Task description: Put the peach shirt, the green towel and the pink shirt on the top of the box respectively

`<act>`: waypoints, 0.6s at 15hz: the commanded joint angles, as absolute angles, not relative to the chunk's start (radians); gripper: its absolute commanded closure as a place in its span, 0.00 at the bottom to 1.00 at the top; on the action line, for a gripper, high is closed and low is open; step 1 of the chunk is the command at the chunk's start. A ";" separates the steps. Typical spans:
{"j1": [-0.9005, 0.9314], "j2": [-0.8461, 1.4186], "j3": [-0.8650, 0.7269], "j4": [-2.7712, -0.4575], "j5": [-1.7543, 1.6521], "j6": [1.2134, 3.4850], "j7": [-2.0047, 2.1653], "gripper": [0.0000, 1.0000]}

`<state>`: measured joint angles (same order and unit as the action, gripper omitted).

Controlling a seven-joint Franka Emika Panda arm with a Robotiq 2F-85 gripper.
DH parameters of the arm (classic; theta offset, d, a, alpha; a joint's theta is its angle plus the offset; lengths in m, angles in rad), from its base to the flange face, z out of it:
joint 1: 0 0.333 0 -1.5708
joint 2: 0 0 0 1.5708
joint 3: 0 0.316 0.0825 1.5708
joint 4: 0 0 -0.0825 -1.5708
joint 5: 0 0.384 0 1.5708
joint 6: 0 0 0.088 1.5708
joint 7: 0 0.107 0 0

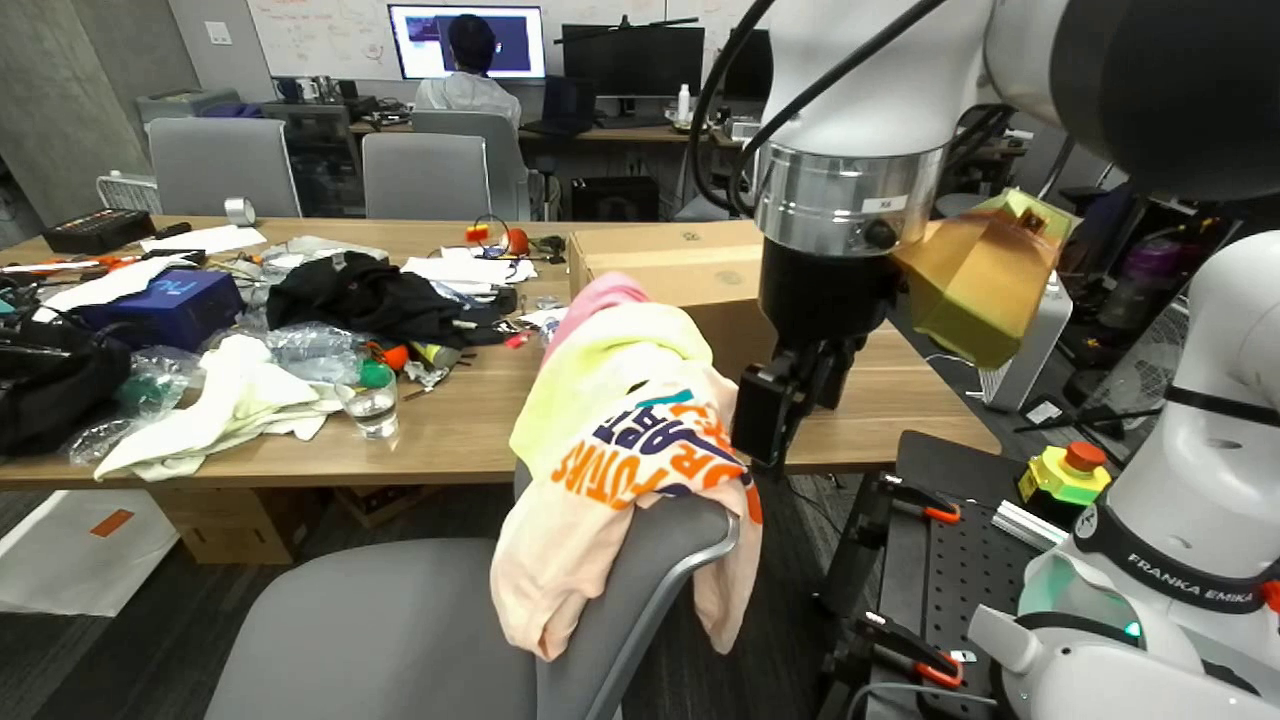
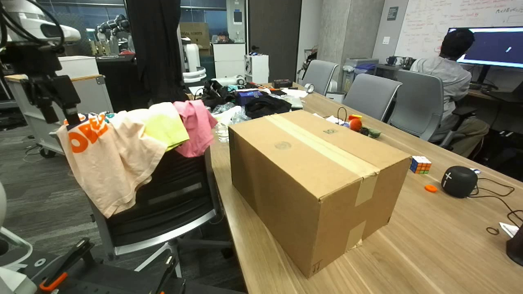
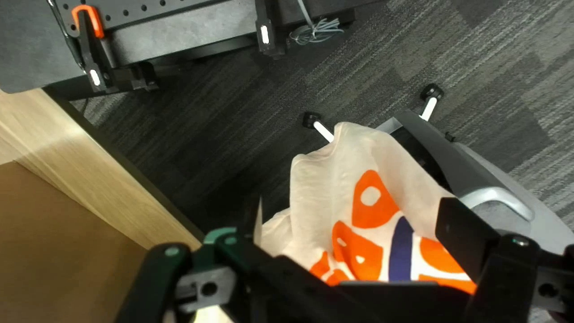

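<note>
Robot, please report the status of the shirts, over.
End effector open. Peach shirt nearby, draped over chair back, not yet on box. Possible snag: chair back.

the peach shirt [image 2: 116, 161] is showing soft, matt cloth; the box [image 2: 310, 181] is looking like dull cardboard; the table [image 2: 429, 232] is showing smooth wood grain.

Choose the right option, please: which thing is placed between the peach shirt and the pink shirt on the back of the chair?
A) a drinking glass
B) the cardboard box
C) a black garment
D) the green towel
D, since in both exterior views the green towel shows between the peach shirt and the pink shirt along the back of the gray chair.
</note>
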<state>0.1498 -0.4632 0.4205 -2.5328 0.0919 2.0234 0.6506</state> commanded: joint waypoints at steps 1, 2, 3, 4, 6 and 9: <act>0.180 -0.396 0.434 -2.501 0.070 2.118 0.676 0.00; 0.181 -0.385 0.439 -2.498 0.061 2.149 0.684 0.00; 0.180 -0.376 0.444 -2.499 0.045 2.180 0.694 0.00; 0.176 -0.366 0.445 -2.495 0.031 2.204 0.703 0.00; 0.170 -0.351 0.441 -2.486 0.001 2.241 0.722 0.00; 0.163 -0.330 0.435 -2.477 -0.041 2.274 0.752 0.00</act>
<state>0.1697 -0.3649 0.4382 -2.5096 0.0049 2.2394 0.7066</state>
